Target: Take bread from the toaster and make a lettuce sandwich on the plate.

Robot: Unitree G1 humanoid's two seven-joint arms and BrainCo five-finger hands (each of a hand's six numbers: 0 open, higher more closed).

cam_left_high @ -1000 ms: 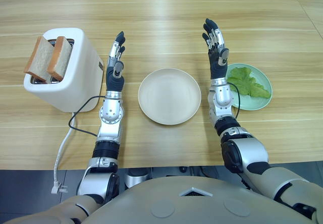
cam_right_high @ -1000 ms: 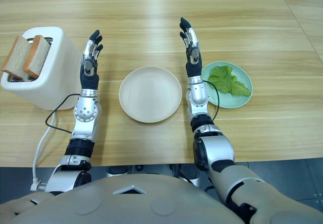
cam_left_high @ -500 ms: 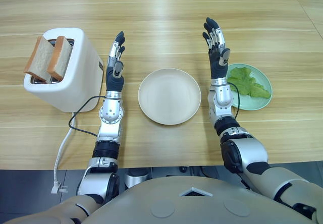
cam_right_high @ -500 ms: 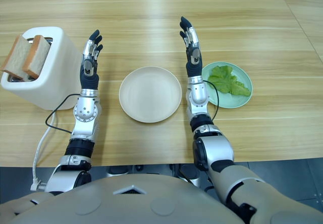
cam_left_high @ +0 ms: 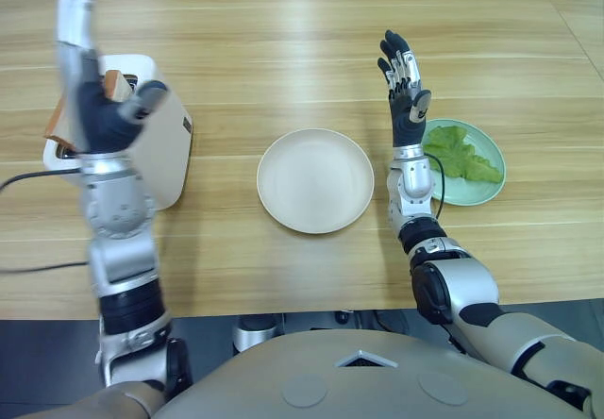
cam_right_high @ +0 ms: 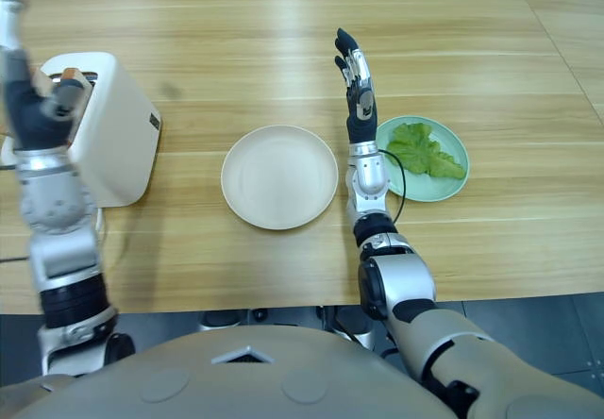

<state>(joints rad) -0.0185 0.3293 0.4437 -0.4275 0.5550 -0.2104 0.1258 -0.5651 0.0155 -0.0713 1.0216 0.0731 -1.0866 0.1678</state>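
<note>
Left hand (cam_left_high: 99, 117) in front of the toaster (cam_left_high: 170, 152), bread (cam_left_high: 117, 83) partly behind it.

Kitchen-style setup, wooden table (cam_left_high: 302, 23) (toaster (cam_left_high: 168, 150), plate (cam_left_high: 315, 180))

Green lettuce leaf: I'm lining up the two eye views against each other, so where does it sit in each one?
Left eye view: the green lettuce leaf lies on a round pale-green plate, right of centre, just lower right of the right hand.
Right eye view: the leaf on its plate sits nearer the picture's middle.
Shared landmark: the round cream plate at centre.
</note>
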